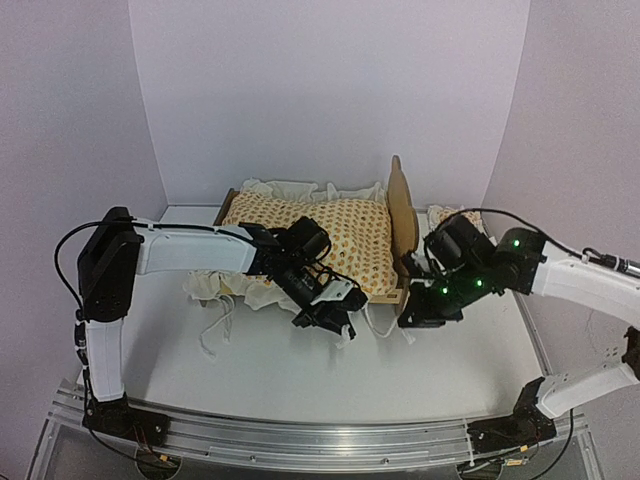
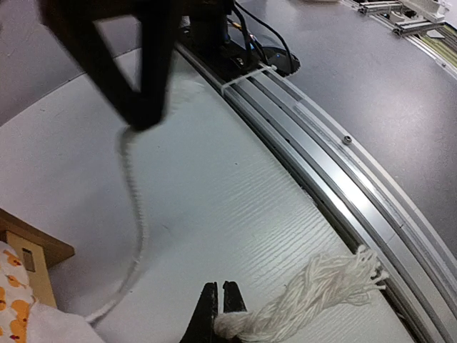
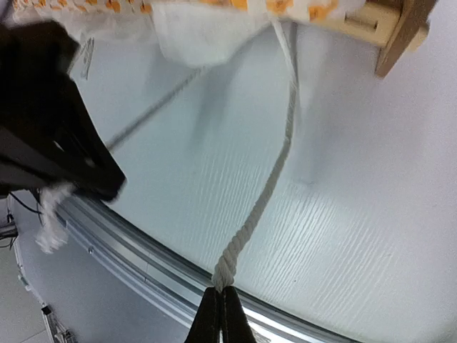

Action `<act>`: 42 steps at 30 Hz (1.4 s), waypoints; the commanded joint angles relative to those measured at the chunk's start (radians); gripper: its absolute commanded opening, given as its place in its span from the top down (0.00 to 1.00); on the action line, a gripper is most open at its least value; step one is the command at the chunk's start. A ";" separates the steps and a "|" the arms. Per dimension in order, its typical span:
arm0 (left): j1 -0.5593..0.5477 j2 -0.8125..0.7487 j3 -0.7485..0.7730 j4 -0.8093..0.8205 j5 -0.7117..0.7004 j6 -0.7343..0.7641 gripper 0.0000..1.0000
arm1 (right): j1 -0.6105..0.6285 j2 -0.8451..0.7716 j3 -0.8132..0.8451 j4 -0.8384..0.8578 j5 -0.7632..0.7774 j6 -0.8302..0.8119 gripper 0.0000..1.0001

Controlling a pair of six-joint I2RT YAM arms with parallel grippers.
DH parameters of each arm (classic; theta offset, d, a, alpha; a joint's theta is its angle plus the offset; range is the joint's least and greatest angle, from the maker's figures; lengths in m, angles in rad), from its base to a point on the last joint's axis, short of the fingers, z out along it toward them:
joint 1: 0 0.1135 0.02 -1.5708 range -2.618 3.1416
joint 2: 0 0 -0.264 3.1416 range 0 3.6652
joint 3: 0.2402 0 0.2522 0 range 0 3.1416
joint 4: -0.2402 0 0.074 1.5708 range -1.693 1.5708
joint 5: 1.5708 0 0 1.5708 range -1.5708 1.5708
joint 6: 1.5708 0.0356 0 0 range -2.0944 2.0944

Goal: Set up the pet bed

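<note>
The pet bed stands at the back middle of the table, its plywood headboard on the right. The orange-patterned cushion lies on it, with white ruffles hanging over the near side. My left gripper is just in front of the bed; in the left wrist view it is shut on the frayed end of a white tie cord. My right gripper is near the bed's front right corner; it is shut on a second white tie cord that runs up to the cushion.
A small matching pillow lies right of the headboard. More ruffle and ties trail on the table in front of the bed's left end. An aluminium rail runs along the table's near edge. White walls enclose the back and sides.
</note>
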 commanded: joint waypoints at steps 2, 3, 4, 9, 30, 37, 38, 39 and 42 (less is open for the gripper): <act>0.022 0.011 0.023 0.158 0.050 -0.265 1.00 | 0.069 -0.193 -0.270 0.396 -0.190 0.161 1.00; 0.022 0.015 0.022 0.207 0.041 -0.352 1.00 | 0.090 -0.198 -0.309 0.455 -0.192 0.176 1.00; 0.022 0.021 0.022 0.271 0.018 -0.412 1.00 | 0.110 -0.191 -0.340 0.495 -0.198 0.183 1.00; 0.004 0.075 0.051 0.438 -0.045 -0.589 1.00 | 0.237 -0.113 -0.423 0.669 -0.210 0.179 1.00; -0.051 0.114 0.124 0.253 -0.187 -0.551 0.37 | 0.245 0.078 -0.344 0.765 -0.258 0.221 1.00; -0.026 0.030 0.066 0.301 -0.434 -0.791 0.47 | 0.116 -0.012 -0.480 0.814 -0.149 0.497 1.00; -0.026 0.031 0.072 0.295 -0.457 -0.831 0.48 | 0.100 -0.030 -0.486 0.813 -0.121 0.518 1.00; -0.027 0.032 0.078 0.280 -0.474 -0.879 0.50 | 0.086 -0.051 -0.494 0.812 -0.086 0.548 1.00; -0.043 0.027 0.066 0.244 -0.498 -1.023 0.57 | 0.066 -0.114 -0.530 0.813 0.042 0.657 1.00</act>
